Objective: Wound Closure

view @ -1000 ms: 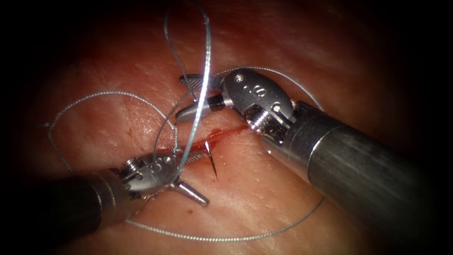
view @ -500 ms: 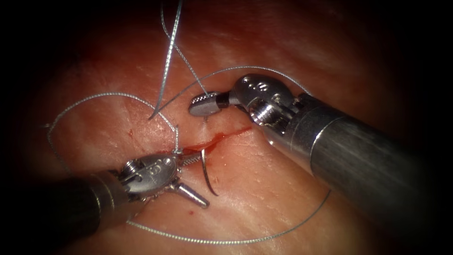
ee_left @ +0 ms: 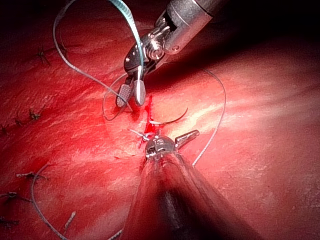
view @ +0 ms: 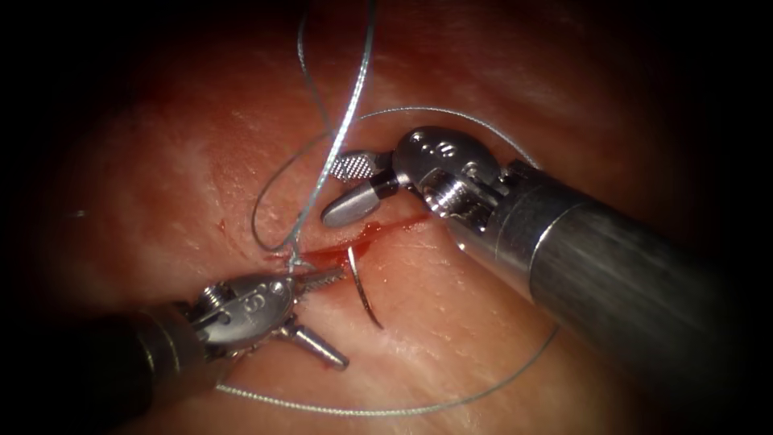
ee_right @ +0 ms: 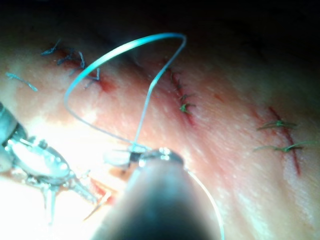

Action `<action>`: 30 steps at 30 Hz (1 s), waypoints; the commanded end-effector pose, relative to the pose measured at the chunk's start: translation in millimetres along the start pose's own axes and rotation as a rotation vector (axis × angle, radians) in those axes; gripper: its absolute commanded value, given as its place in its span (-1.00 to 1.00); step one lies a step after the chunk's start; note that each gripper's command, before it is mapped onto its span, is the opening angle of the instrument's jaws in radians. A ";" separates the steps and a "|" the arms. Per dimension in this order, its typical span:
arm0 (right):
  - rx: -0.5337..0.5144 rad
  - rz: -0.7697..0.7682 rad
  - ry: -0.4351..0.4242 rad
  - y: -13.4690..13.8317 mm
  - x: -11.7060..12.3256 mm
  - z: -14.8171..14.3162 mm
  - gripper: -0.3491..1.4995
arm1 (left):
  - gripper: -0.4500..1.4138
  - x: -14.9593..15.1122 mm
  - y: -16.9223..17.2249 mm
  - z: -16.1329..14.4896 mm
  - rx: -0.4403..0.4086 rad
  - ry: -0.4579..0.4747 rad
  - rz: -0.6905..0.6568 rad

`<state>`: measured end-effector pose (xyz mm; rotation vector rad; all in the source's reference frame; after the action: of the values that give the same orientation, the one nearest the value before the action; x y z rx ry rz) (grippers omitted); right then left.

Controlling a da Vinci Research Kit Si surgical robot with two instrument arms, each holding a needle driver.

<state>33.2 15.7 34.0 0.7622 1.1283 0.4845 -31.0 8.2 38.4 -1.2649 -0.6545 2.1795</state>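
The right tool (view: 342,189) (shut half a second ago) now gapes around the thread (view: 342,121), gripping nothing. The left tool (view: 326,318), wide open, holds nothing; the needle (view: 364,287) lies free at the cut (view: 378,232), centre frame.

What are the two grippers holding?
Nothing: the left gripper and right gripper are both open. The needle sticks out of the cut.
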 end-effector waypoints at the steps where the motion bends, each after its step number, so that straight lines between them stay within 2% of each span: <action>1: 0.006 -0.005 0.004 1.0 0.6 -1.0 0.74 | 0.30 -0.2 0.0 0.6 0.003 0.001 0.032; 7: 0.006 -0.003 0.066 1.4 0.8 -5.1 0.74 | 0.30 0.2 2.1 0.1 0.023 0.003 0.202; 12: 0.010 0.011 0.074 0.8 0.2 -6.7 0.73 | 0.30 1.4 1.9 -0.1 0.100 -0.011 0.393; 18: -0.007 0.033 0.100 0.3 -0.8 -7.1 0.73 | 0.28 4.1 0.9 -0.4 0.159 0.087 0.540; 22: -0.009 0.039 0.114 0.2 -1.4 -7.0 0.71 | 0.23 4.7 0.2 0.0 0.200 0.087 0.583; 30: -0.017 0.053 0.120 -0.4 -3.0 -6.0 0.71 | 0.17 3.1 -2.3 2.7 0.240 0.066 0.585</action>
<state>25.8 14.5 33.8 0.7582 1.2147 0.5922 -33.9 11.5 38.7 -1.5194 0.0244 2.5580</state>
